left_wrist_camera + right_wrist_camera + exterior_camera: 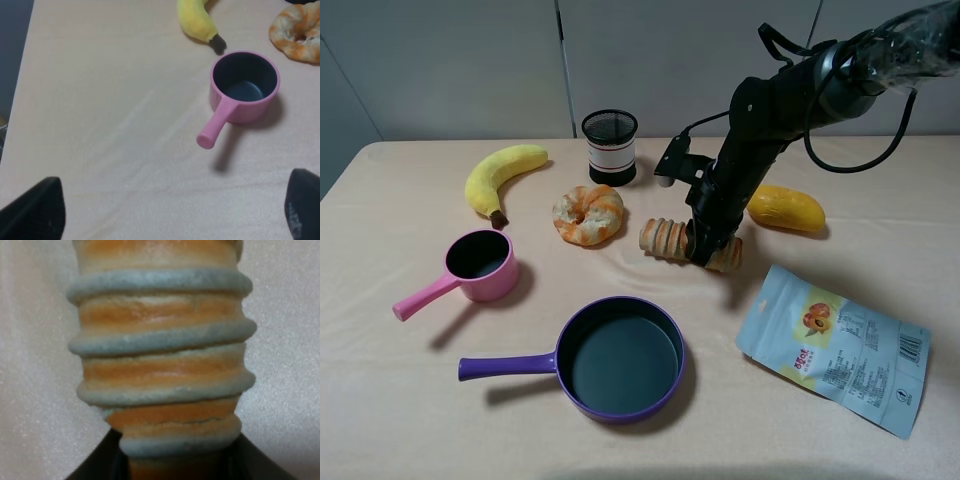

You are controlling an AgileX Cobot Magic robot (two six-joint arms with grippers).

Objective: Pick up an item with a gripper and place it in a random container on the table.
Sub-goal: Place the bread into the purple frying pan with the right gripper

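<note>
The long ridged bread roll (pixel 663 238) lies on the beige table (pixel 400 420), right of the donut. My right gripper (pixel 706 250) is down over the roll's right half. In the right wrist view the roll (pixel 160 365) fills the frame and the dark fingers (pixel 102 465) press against both its sides at the near end. The purple frying pan (pixel 620 365) sits empty toward the front of the table, its handle pointing left. My left gripper (pixel 172 215) is open and empty, hovering over bare table near the pink saucepan (pixel 245 87).
A pink saucepan (pixel 480 262), a banana (pixel 500 175), a donut (pixel 588 215) and a black mesh cup (pixel 610 147) stand left of and behind the roll. A mango (pixel 785 208) lies just right of my right arm. A snack bag (pixel 835 345) lies at the front right.
</note>
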